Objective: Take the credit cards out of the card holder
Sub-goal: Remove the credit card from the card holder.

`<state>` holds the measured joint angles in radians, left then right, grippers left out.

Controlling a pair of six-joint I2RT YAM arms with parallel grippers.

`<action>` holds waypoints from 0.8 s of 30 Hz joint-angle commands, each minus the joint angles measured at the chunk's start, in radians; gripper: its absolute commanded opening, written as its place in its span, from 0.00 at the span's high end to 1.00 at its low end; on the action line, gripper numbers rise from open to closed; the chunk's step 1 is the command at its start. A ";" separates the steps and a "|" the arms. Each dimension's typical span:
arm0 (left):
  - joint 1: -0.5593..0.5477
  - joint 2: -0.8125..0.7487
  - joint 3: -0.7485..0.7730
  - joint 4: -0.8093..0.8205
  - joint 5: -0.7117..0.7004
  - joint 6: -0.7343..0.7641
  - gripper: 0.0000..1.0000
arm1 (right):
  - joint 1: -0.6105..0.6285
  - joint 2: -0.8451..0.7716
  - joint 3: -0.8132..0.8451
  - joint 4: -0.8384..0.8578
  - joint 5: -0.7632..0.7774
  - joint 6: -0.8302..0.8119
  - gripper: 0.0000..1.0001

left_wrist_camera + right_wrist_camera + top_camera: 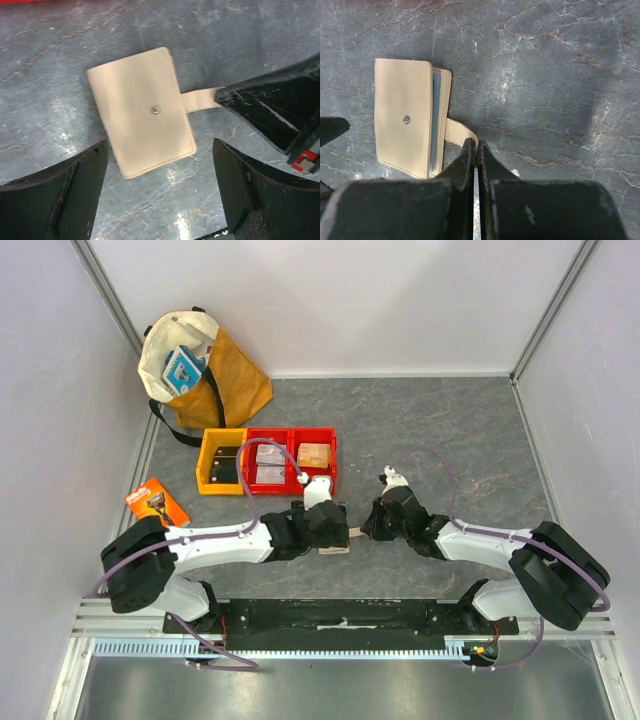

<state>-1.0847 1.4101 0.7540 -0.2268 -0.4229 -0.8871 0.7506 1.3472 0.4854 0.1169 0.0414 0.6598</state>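
Note:
The beige card holder lies closed on the grey table, snap stud up, mostly hidden under my left arm in the top view. My left gripper hangs open just above it, one finger on each side, touching nothing. The snap tab sticks out sideways, and my right gripper is shut on its end. A pale blue sleeve edge shows between the covers. The credit cards are hidden inside. In the left wrist view the right gripper's fingers meet the tab.
Behind the grippers stand a yellow bin and red bins, one with a tan block. An orange razor package lies at the left. A yellow tote bag sits in the back left corner. Walls close three sides.

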 commanded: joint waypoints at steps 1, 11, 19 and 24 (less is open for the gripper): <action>-0.070 0.090 0.122 -0.120 -0.135 0.056 0.11 | -0.029 -0.010 -0.036 0.108 -0.067 0.023 1.00; -0.101 0.247 0.240 -0.218 -0.191 0.051 0.09 | -0.054 0.012 -0.061 0.161 -0.130 0.035 1.00; -0.109 0.283 0.258 -0.227 -0.188 0.059 0.10 | -0.063 0.016 -0.065 0.164 -0.141 0.032 1.00; -0.115 0.293 0.271 -0.236 -0.191 0.059 0.10 | -0.066 0.021 -0.065 0.165 -0.149 0.032 1.00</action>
<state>-1.1870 1.6924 0.9852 -0.4538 -0.5587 -0.8513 0.6899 1.3579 0.4248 0.2428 -0.0940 0.6884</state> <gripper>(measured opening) 0.904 0.011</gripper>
